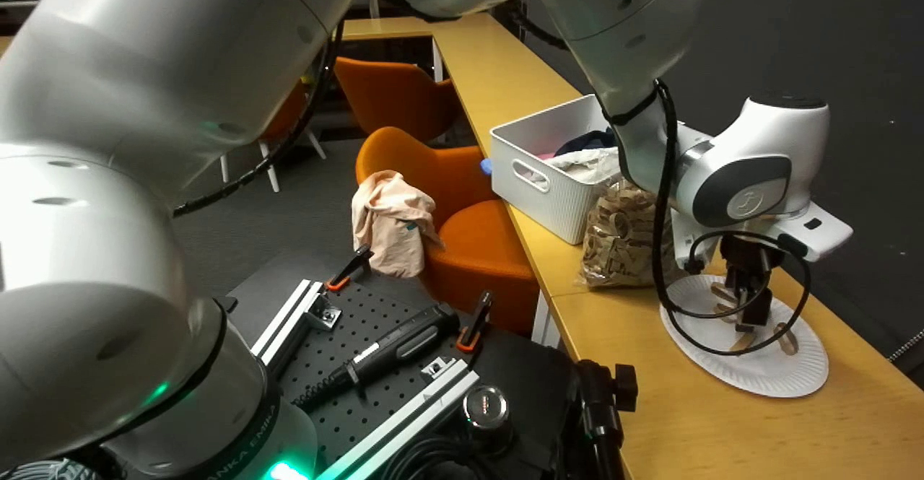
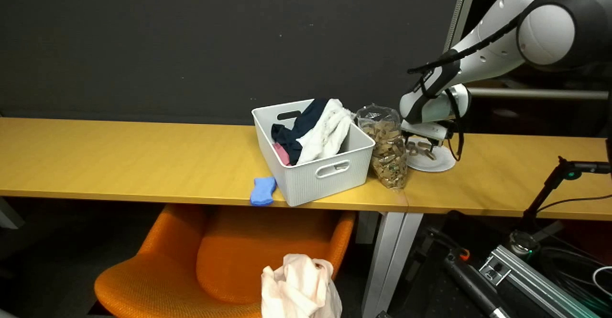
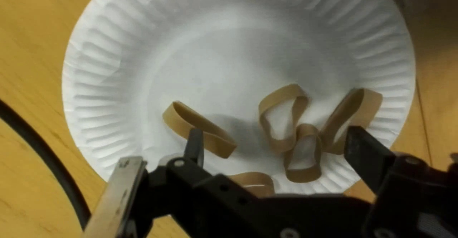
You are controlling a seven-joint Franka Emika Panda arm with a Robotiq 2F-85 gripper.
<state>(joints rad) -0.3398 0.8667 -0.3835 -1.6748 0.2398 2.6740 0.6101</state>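
Slanting upper-left to lower-right in wrist view: leftmost tan band (image 3: 212, 142) on plate (image 3: 222, 62); jaws spread.

Wrist view: single wide tan band (image 3: 214, 142) on the white paper plate (image 3: 229, 59); narrow open loop, slanted, lower left of plate centre. Upper band (image 3: 281, 95), lower band (image 3: 303, 174) and outer band (image 3: 370, 105): same colour, open loops, clustered lower right of plate centre; outer band reaches the plate's fluted rim. Fifth band (image 3: 254, 180): near plate's bottom edge, partly hidden.
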